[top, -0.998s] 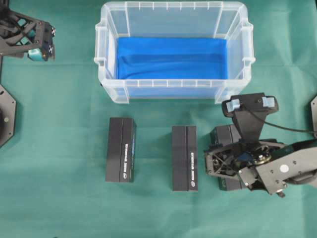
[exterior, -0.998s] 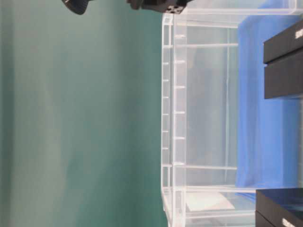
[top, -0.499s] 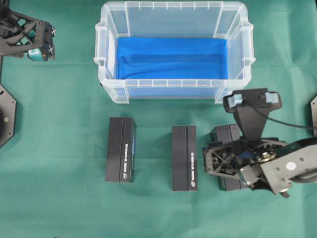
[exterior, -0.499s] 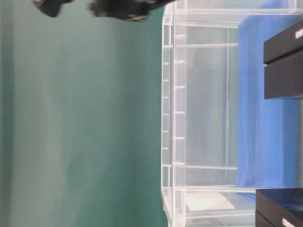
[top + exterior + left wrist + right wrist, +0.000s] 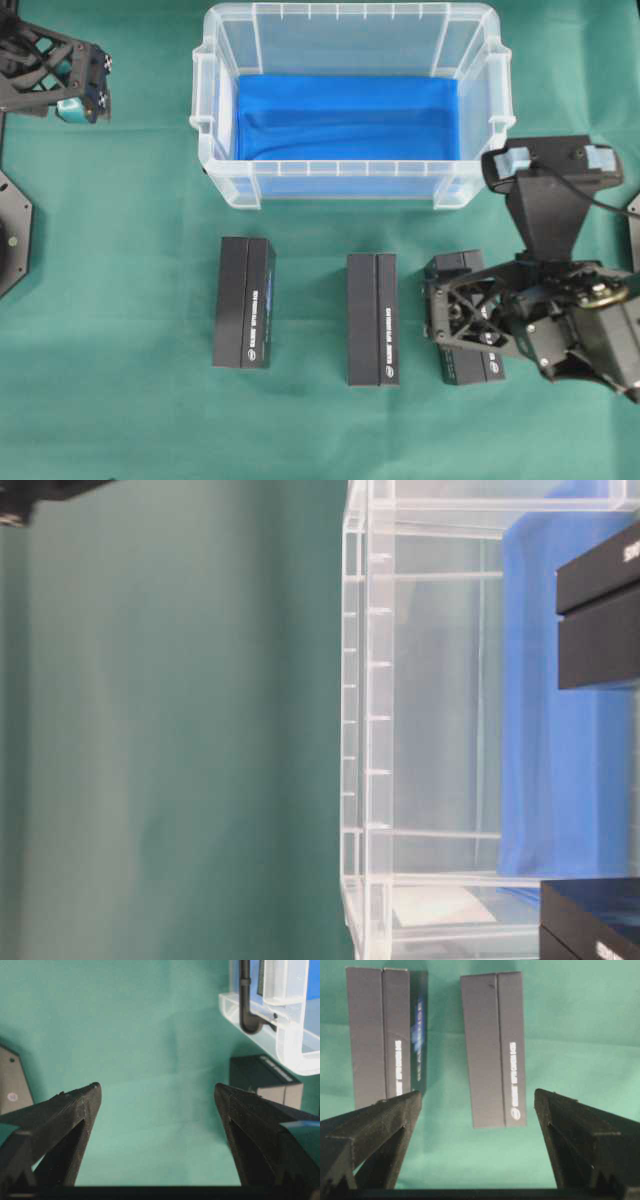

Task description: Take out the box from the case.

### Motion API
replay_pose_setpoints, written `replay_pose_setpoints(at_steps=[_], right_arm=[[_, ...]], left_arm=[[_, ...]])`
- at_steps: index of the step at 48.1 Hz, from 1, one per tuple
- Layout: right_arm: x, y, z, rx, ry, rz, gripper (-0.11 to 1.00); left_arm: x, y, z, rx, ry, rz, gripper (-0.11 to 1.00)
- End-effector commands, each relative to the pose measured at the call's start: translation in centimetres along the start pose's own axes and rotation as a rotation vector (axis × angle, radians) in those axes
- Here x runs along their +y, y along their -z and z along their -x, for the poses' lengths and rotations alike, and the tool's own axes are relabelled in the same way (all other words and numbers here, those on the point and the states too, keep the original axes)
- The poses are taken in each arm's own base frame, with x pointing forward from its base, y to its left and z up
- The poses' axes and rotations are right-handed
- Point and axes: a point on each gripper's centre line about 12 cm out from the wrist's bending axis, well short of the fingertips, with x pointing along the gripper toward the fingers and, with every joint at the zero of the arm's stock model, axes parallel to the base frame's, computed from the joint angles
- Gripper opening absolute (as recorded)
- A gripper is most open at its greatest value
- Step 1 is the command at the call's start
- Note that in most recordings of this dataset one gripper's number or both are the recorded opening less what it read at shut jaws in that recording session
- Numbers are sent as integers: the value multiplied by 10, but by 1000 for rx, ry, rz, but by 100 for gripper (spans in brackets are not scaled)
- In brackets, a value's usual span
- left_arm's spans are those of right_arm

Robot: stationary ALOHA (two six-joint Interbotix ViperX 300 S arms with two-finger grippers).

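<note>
you see the case (image 5: 352, 180) at twelve o'clock on the green desk (image 5: 130, 400), holding only its blue cloth (image 5: 345, 115). three black boxes lie on the desk at its six o'clock side: left box (image 5: 244, 316), middle box (image 5: 372, 319), right box (image 5: 462, 330). your right claw (image 5: 440, 325) hangs spread wide over the right box, gripping nothing. your left claw (image 5: 85, 95) sits spread and empty at ten o'clock.
</note>
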Motion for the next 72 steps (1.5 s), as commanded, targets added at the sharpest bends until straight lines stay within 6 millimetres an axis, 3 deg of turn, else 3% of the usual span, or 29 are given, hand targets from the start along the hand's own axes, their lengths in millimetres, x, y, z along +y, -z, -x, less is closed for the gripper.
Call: replay_pose_setpoints(at_steps=[1, 24, 46, 53, 62, 72], right_arm=[[-1, -6, 17, 7, -26, -12, 92], [-8, -3, 17, 13, -16, 5, 92], [-76, -3, 22, 51, 0, -1, 92], [-83, -8, 22, 50, -7, 4, 92], [-80, -22, 18, 32, -7, 9, 92], [-79, -65, 5, 7, 18, 37, 92]], left_arm=[[-1, 0, 5, -7, 21, 2, 97], [-2, 0, 6, -7, 22, 2, 97], [-1, 0, 6, -7, 22, 4, 97], [-1, 0, 6, -7, 22, 4, 97], [-1, 0, 6, -6, 23, 1, 97], [-1, 0, 5, -5, 20, 0, 97]])
